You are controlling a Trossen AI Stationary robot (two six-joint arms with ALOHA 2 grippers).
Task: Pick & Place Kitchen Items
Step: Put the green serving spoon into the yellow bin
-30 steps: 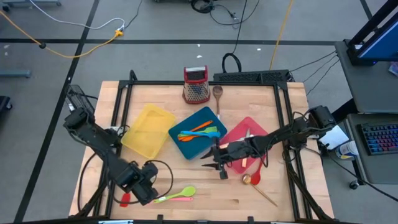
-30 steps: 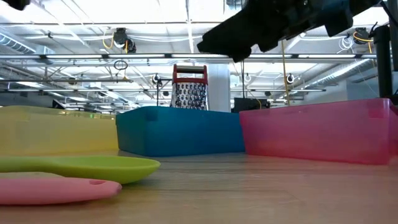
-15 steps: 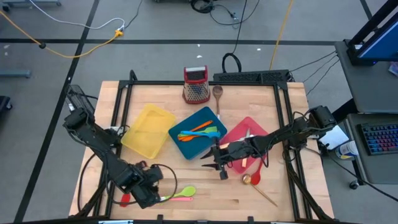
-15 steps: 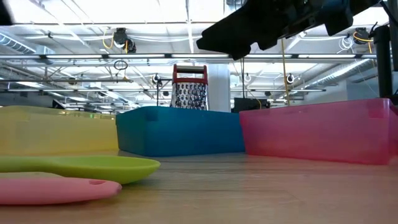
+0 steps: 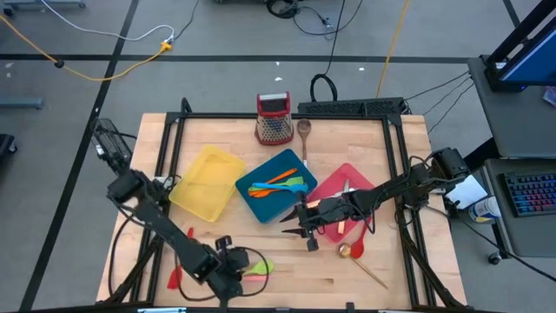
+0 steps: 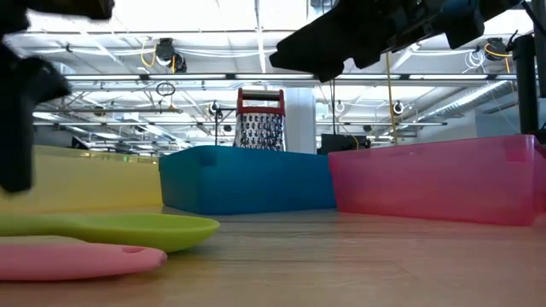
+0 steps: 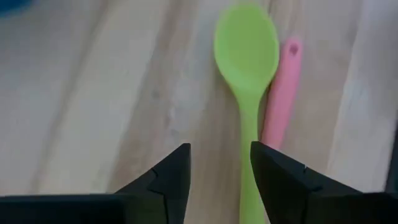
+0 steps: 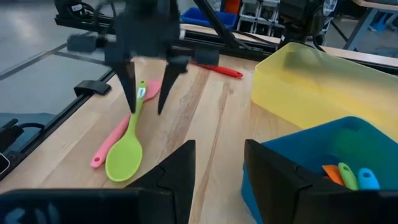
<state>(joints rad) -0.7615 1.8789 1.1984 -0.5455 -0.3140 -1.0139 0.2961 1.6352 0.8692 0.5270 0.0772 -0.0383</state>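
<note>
A green spoon [image 7: 246, 56] and a pink spatula [image 7: 281, 93] lie side by side on the wooden table near its front edge, also seen as the green spoon [image 5: 261, 265] from above. My left gripper [image 7: 217, 171] hangs open just over the green spoon's handle [image 8: 141, 93], pointing steeply down, one finger on each side of it; I cannot tell whether they touch it. My right gripper [image 8: 217, 177] waits open and holds nothing, above the table beside the red tray [image 5: 347, 193].
A yellow tray [image 5: 207, 181], a teal tray [image 5: 278, 184] holding orange, green and blue utensils, and the red tray stand mid-table. A grater [image 5: 274, 118] and wooden spoon [image 5: 304, 130] are at the far edge. A red utensil [image 5: 174, 278] lies front left, a gold spoon [image 5: 352, 252] front right.
My left gripper has swung toward the table's right edge and sunk down over the green spoon's handle, turning about its own axis and tipping steeper as it went. It now shows at the left of the low view. The spoon and spatula lie where they were.
</note>
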